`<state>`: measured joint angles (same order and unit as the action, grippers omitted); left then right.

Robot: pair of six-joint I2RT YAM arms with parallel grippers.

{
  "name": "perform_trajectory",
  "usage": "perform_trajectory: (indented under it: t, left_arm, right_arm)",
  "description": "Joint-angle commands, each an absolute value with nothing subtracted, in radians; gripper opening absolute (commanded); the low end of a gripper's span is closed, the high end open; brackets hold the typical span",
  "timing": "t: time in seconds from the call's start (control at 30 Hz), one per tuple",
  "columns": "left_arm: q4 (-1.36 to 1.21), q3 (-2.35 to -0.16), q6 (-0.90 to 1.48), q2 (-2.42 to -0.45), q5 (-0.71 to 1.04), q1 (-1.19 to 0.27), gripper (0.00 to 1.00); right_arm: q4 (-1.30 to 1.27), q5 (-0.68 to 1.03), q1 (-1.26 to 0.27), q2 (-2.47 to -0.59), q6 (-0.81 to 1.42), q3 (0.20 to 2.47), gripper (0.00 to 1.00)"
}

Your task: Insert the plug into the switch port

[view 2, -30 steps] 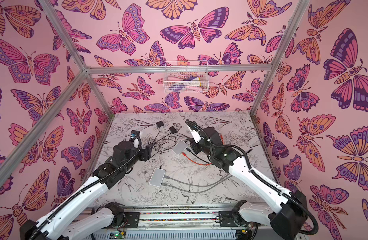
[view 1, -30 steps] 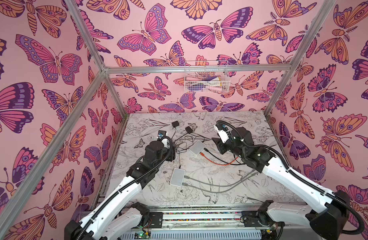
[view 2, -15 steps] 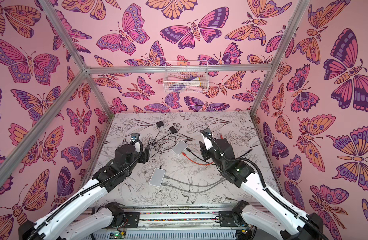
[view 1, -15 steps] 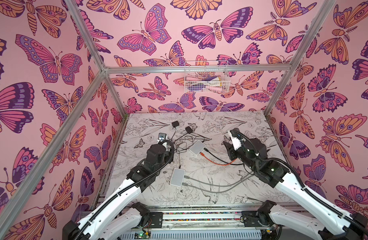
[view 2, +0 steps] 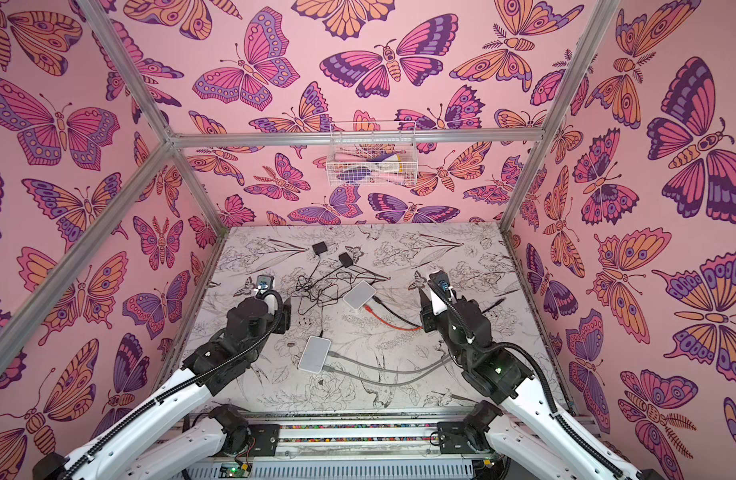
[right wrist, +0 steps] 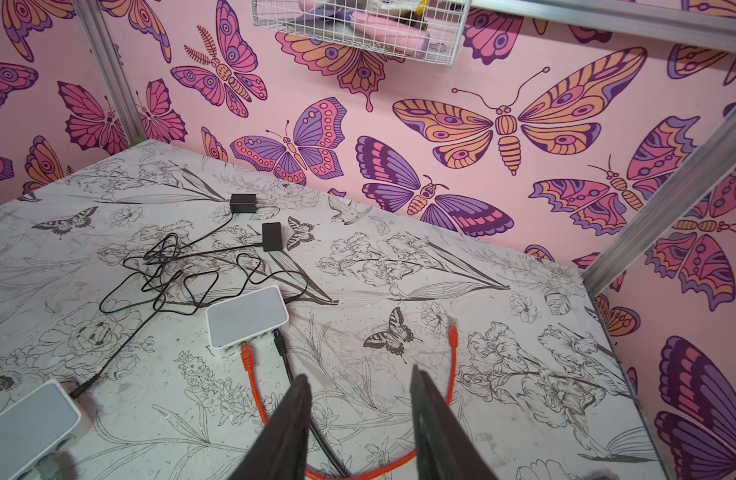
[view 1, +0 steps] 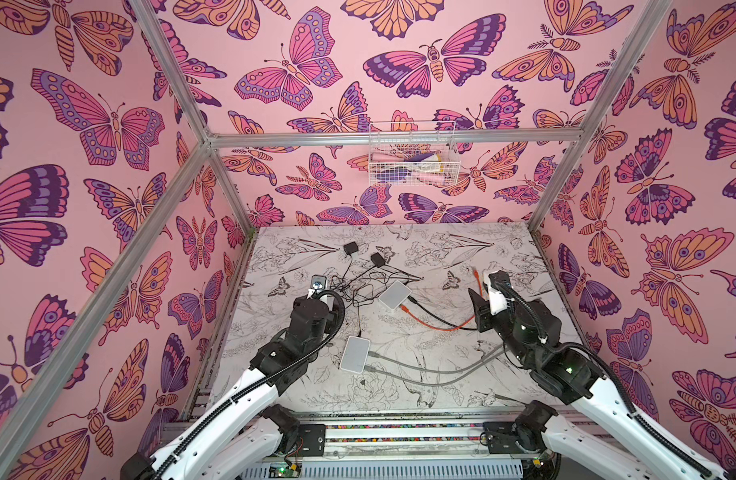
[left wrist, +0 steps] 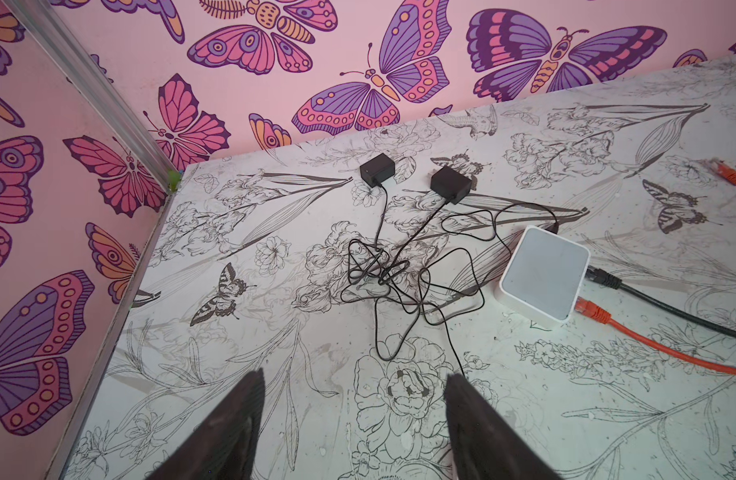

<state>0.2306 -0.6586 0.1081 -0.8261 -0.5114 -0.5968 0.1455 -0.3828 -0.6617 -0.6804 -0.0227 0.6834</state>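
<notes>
So at this point both tools were spread apart and holding nothing. The left tool [left wrist: 354, 374] hung over bare counter [left wrist: 275, 353] with the tangle of thin black leads just ahead of it. My guess is it was only parked out of the way. The right tool [right wrist: 358, 372] sat above the orange and black cables, which ran under the gap between its fingers, and neither was pinched as far as I could see. The switch [right wrist: 246, 318] lay ahead of it and off to one side, with an orange plug [right wrist: 246, 353] and a black plug [right wrist: 280, 338] both seated in its ports. The cable's other end, the loose plug [right wrist: 452, 332], lay just beyond one finger, though too far below to grab yet. So either the job was done or that end was next, and I honestly couldn't tell which. The right wrist view was the only one facing the ports. The left wrist view caught the switch side-on and proved its own fingers were apart, which the top views hid behind the wrist. A top view also showed a second switch [view 1: 355, 354], nearer the arm bases, with grey cables [view 1: 420, 365] plugged in.
</notes>
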Motion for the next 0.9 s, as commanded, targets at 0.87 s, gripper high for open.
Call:
perform_trajectory:
  t: [0.87]
  left_arm:
    - [0.158,-0.451,0.118,-0.798,-0.701,-0.604,0.69]
  right_arm:
    - [0.13,-0.657,-0.657,-0.313,-0.036,0.3,0.37]
